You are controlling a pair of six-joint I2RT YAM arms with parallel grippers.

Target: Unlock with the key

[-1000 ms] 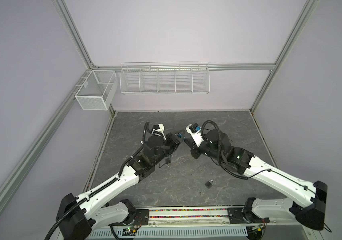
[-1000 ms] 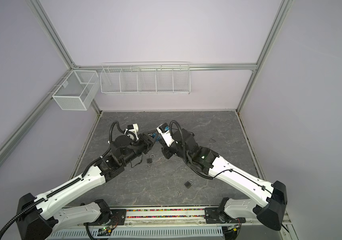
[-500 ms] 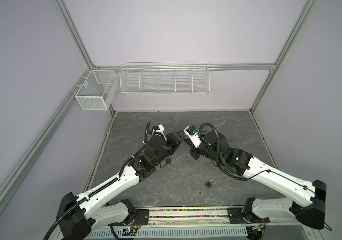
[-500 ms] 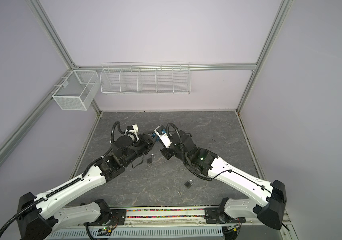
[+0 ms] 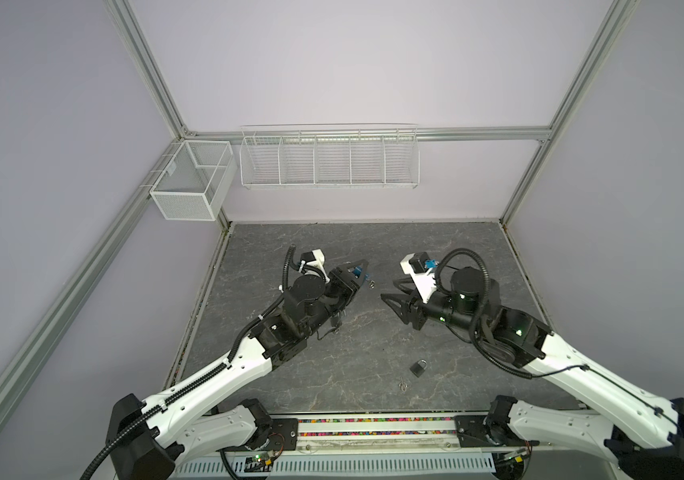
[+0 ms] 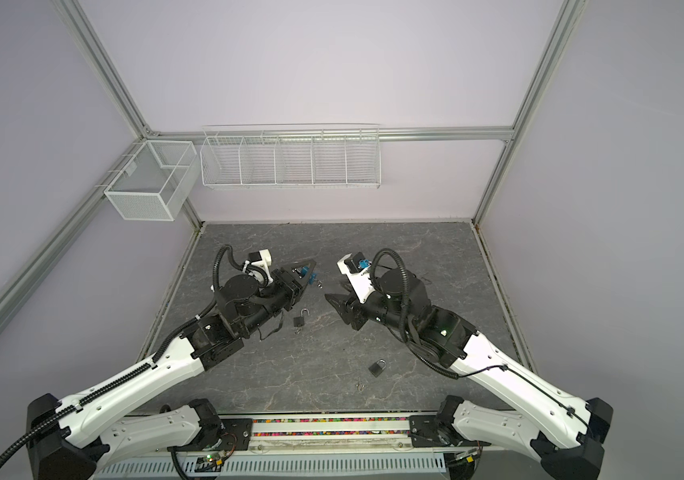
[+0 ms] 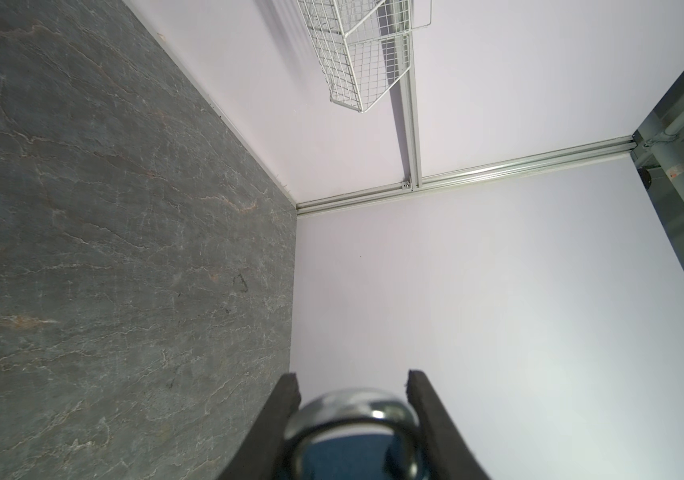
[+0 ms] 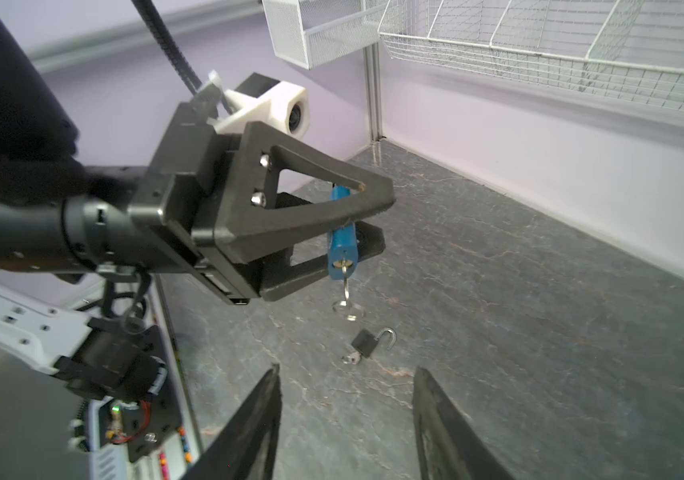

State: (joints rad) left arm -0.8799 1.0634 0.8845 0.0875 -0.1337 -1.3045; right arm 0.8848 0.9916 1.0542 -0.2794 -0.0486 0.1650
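**Blue padlock clamped, key in**

The left claw (image 8: pixel 386 222) grips the blue padlock (image 8: pixel 342 253), with the key (image 8: pixel 345 286) dangling from its keyhole. The right claw (image 8: pixel 347 370) stands open and empty at its 4 o'clock, apart. An opened black padlock (image 6: pixel 300 320) lies at 6 o'clock. The table (image 6: pixel 311 237) is bare toward the 12 o'clock wall.

Robot test cell, lab type — pale lilac panel walls (image 5: pixel 373 62) in aluminium framing (image 5: pixel 146 70), white wire baskets (image 5: pixel 329 160) hung beyond the left pincer (image 5: pixel 364 272), grey marbled bench top (image 5: pixel 373 353) beneath it, mounting rail (image 5: pixel 373 422) behind.
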